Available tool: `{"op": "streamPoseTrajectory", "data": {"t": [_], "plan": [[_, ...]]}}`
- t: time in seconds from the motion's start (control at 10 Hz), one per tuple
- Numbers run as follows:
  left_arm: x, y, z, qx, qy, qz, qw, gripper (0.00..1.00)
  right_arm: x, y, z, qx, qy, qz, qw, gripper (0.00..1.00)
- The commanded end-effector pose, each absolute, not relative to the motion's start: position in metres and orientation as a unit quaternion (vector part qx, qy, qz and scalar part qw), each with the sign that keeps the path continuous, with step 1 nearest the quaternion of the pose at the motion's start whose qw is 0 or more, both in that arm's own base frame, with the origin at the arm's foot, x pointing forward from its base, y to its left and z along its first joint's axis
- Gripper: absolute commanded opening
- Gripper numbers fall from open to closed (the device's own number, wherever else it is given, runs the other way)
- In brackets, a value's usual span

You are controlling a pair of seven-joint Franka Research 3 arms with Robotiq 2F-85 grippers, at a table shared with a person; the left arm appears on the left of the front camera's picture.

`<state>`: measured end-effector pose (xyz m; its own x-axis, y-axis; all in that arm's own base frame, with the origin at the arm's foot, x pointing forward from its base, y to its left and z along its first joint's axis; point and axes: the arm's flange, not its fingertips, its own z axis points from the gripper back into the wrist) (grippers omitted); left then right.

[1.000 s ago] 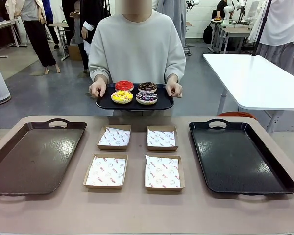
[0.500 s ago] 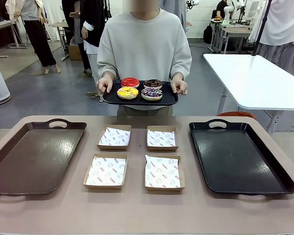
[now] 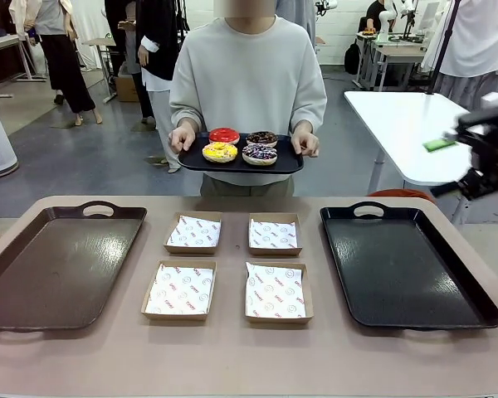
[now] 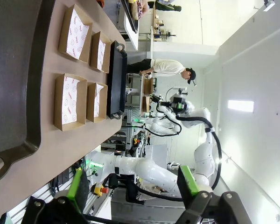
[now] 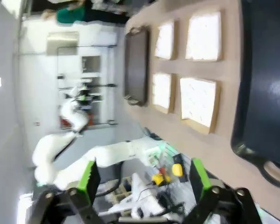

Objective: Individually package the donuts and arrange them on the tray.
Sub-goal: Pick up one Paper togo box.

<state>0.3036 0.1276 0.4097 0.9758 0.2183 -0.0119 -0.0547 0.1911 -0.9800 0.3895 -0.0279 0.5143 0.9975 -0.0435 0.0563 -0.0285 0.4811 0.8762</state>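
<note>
Four donuts lie on a small black serving tray [image 3: 241,163] that a person holds in both hands beyond the table's far edge: red [image 3: 225,135], dark chocolate [image 3: 262,138], yellow with sprinkles [image 3: 220,152] and purple-brown with drizzle [image 3: 259,154]. My right gripper [image 3: 469,133] hangs in the air at the right edge, above the black tray's far corner, one green pad showing. Its fingers [image 5: 199,179] stand wide apart, open and empty [image 5: 143,179]. My left gripper [image 4: 133,184] is open and empty too, high over the table's left side.
Four paper-lined cardboard boxes sit mid-table in two rows: [image 3: 193,231], [image 3: 275,235], [image 3: 180,289], [image 3: 275,292]. A large brown tray [image 3: 58,265] lies at the left and a large black tray [image 3: 407,265] at the right. A white table [image 3: 423,133] stands behind.
The person has raised the donut tray a little and shifted it right. My right gripper has come into the front view at the right edge.
</note>
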Motion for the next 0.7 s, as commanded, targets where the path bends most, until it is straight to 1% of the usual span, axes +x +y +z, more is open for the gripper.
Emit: {"op": "streamPoseTrajectory", "data": {"t": [0.0, 0.1, 0.2, 0.3, 0.6], "plan": [[0.303, 0.128, 0.412, -0.633, -0.063, 0.092, 0.766, 1.00, 0.429, -0.005, 0.515, 0.389, -0.023, -0.030, 0.921, 1.00], [0.303, 0.128, 0.412, -0.633, -0.063, 0.092, 0.766, 1.00, 0.449, 0.023, 0.511, 0.333, -0.036, -0.035, 0.942, 1.00], [0.303, 0.128, 0.412, -0.633, -0.063, 0.092, 0.766, 1.00, 0.465, 0.045, 0.501, 0.305, -0.051, -0.027, 0.951, 1.00], [0.303, 0.128, 0.412, -0.633, -0.063, 0.092, 0.766, 1.00, 0.479, 0.065, 0.490, 0.284, -0.050, -0.019, 0.957, 1.00], [0.303, 0.128, 0.412, -0.633, -0.063, 0.092, 0.766, 1.00, 0.497, 0.117, 0.457, 0.191, -0.036, -0.005, 0.981, 1.00]]}}
